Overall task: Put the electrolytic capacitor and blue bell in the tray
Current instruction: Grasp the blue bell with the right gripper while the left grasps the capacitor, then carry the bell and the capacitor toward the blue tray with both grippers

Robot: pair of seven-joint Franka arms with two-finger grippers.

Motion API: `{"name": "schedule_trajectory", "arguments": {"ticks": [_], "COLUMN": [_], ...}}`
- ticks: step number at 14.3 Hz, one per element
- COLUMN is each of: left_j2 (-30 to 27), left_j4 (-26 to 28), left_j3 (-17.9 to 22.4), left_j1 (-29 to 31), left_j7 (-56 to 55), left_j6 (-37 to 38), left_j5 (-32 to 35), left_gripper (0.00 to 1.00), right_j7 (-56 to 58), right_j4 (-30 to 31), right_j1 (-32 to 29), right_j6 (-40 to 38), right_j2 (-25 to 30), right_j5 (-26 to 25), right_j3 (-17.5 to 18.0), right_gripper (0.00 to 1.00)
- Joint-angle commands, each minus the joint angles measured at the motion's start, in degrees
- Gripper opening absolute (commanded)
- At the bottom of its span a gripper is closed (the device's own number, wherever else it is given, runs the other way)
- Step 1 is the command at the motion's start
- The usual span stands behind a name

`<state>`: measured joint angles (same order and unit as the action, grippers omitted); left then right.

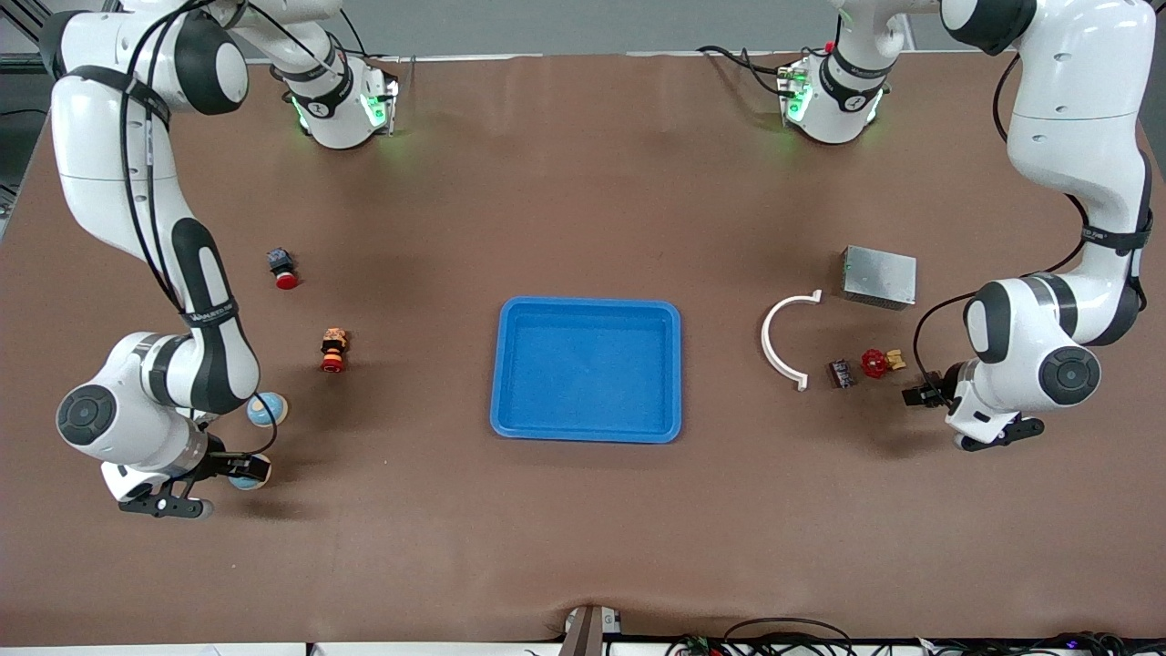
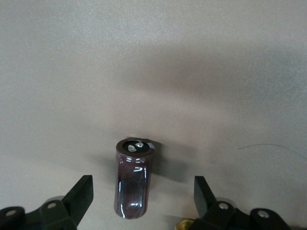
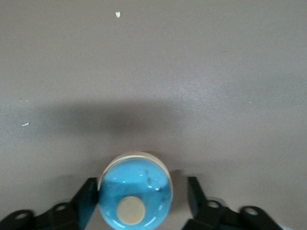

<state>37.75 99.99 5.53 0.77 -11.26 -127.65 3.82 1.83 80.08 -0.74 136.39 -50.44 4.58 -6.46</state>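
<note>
Both arms are down at the tabletop's two ends. The left end effector (image 2: 143, 201) is spread around the electrolytic capacitor (image 2: 133, 179), not pinching it yet. The right end effector (image 3: 141, 199) brackets the blue bell (image 3: 135, 191), one finger touching, near the tabletop's front edge. The tray (image 1: 499, 383) waits empty at mid-tabletop.

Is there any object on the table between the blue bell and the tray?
Nothing visible. The blue bell sits between the right gripper's fingers at the right arm's end; the brown cloth from there to the tray is bare. Both small red parts lie farther from the front camera.
</note>
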Motion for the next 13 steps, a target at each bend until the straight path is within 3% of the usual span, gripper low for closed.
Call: {"name": "schedule_trajectory", "arguments": {"ticks": [1, 7, 10, 13], "left_j2": [0.22, 0.31, 0.84, 0.84], "left_j4": [-0.41, -0.15, -0.15, -0.23], "left_j3": [-0.17, -0.17, -0.17, -0.17], "left_j1": [0.19, 0.1, 0.19, 0.19], "left_j7": [-0.87, -0.87, -0.87, -0.96], "left_j6": [-0.32, -0.32, -0.41, -0.41], "left_j5": [1.19, 1.19, 1.1, 1.1], "left_gripper": [0.93, 0.94, 0.8, 0.65], "right_j7": [0.2, -1.38, -10.5, -18.59], "right_j4": [-1.33, -1.77, -2.56, -2.56], "right_j1": [-0.4, 0.91, 2.4, 6.62], "right_j6": [-0.42, -4.35, -10.77, -15.09], "right_j2": [-0.71, 0.96, 3.93, 7.8], "right_j5": [1.04, 1.22, 1.13, 0.95], "right_j3": [0.4, 1.27, 3.99, 4.09], "right_gripper": [0.0, 0.0, 0.0, 0.0]}}
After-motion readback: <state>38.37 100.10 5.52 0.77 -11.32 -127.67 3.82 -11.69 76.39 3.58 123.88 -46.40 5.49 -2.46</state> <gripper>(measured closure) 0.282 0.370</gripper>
